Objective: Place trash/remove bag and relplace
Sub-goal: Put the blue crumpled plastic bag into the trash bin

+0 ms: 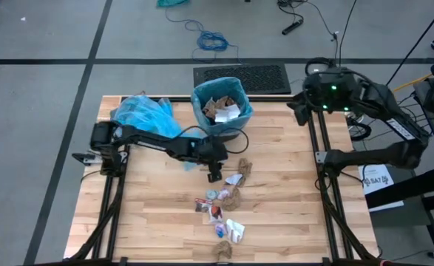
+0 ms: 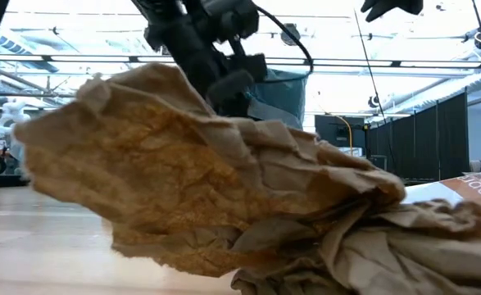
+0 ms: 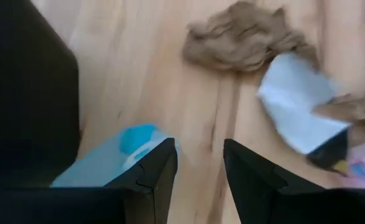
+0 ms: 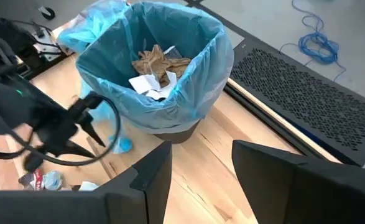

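Crumpled trash (image 1: 226, 205) lies just beside the left claw (image 1: 214, 176), spread empty above the table (image 1: 150, 199).

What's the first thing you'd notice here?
A bin lined with a blue bag stands at the table's back edge, already holding brown and white scraps. A trail of trash runs from near the bin to the front edge. The left tool hangs open over that trail, beside a brown wad; the right arm waits at the right side.

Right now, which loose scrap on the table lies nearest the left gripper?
The white paper scrap, just beside the left gripper, between it and the brown wad; the other scraps lie farther along the trail.
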You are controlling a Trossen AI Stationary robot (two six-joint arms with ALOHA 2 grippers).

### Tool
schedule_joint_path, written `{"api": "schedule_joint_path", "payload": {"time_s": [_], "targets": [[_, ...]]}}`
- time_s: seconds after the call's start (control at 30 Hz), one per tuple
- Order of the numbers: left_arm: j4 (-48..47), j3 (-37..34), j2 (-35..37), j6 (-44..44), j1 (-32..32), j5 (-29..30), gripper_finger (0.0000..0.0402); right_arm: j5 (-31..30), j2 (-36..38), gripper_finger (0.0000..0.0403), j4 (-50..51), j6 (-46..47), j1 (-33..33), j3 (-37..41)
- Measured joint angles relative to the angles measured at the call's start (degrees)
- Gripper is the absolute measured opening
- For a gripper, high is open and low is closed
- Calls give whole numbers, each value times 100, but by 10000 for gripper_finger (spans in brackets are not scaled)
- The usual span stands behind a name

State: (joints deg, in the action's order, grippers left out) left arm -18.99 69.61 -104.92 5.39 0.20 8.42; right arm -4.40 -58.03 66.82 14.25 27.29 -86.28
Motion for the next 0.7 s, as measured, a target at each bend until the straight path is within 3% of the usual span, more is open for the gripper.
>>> {"api": "schedule_joint_path", "payload": {"time_s": [0.17, 0.3, 0.5, 0.6, 0.7], "targets": [[-481, 332, -550, 173, -86, 867, 138, 4, 335, 160, 54, -12, -2, 0], [-372, 380, -837, 171, -87, 992, 138, 2, 546, 160, 114, -9, -2, 0], [-203, 380, -1095, 460, -113, 1700, 135, 3, 710, 160, 209, 103, -2, 0], [-214, 380, -1095, 626, -119, 1729, 104, 2, 733, 160, 209, 142, -2, 0], [-328, 380, -1048, 1123, -167, 1621, 34, 2, 729, 160, 206, 154, -2, 0]]}}
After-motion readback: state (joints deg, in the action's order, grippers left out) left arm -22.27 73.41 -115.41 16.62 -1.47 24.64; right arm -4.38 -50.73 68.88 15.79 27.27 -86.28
